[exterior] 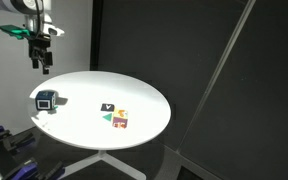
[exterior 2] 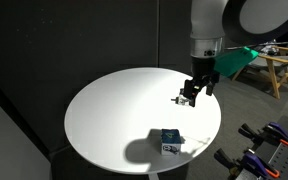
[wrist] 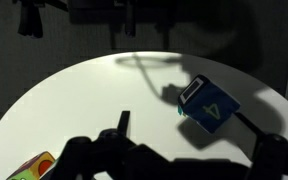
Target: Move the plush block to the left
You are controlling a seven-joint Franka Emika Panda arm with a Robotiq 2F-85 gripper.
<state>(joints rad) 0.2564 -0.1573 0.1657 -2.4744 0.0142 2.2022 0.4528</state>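
At the left of an exterior view the gripper (exterior: 44,68) hangs above the table's rim, jaws spread wide with nothing between them. Below it the plush block (exterior: 47,99) sits near the edge of the round white table (exterior: 149,95), blue top up and not touching the gripper. Further right, near the middle, lie a small black-and-white block (exterior: 108,106) and a red-yellow block (exterior: 120,120) – close together, well apart from the plush block.

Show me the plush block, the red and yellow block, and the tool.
plush block (exterior: 47,98): in an exterior view, its visible middle.
red-yellow block (exterior: 121,121): in an exterior view, its top face.
tool (exterior: 45,67): in an exterior view, midway between fingertips.
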